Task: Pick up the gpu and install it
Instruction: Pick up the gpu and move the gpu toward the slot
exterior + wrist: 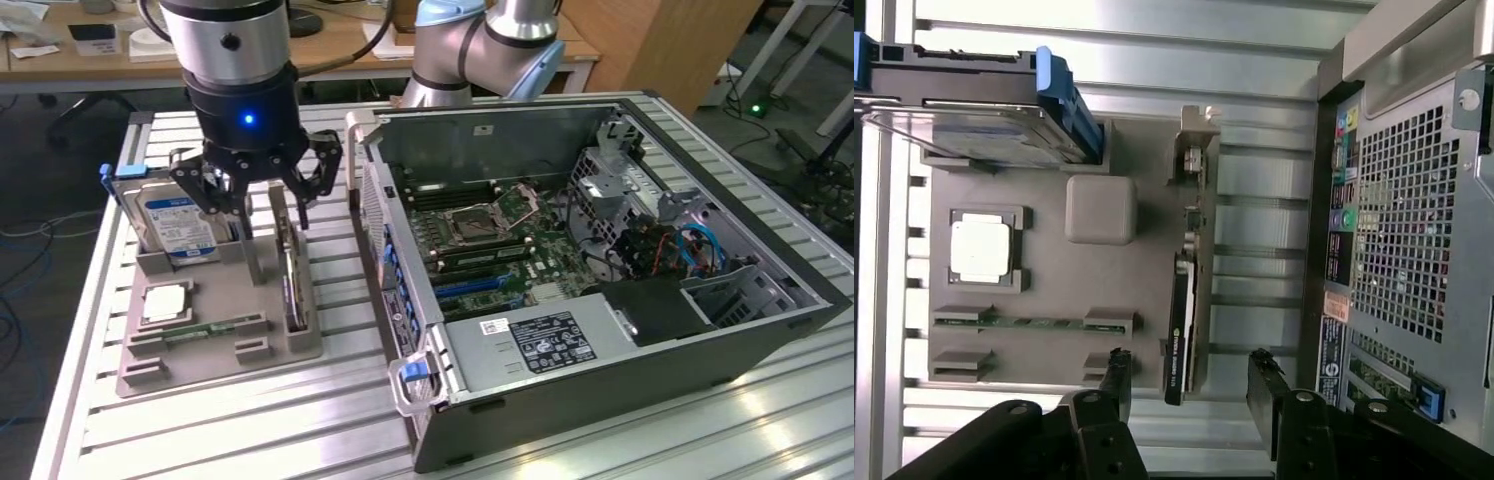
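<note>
The gpu [290,280] is a thin dark card standing on its edge in a slot of the grey parts holder [254,355], on the side nearest the computer case. In the wrist view the gpu [1184,310] shows edge-on, its pale metal bracket [1197,150] at the far end. My gripper [263,200] hangs open just above the card's dark end. Its two black fingers [1116,375] stand on either side of the card's line, and nothing is between them. In the wrist view the gripper [1189,378] is over the card's dark end.
The holder [1044,290] also carries a silver hard drive [180,225] with blue rails, a processor chip [167,300] and a green memory stick [214,327]. The open computer case [587,250] lies at the exterior view's right, motherboard exposed. Its rear grille [1404,220] is close by.
</note>
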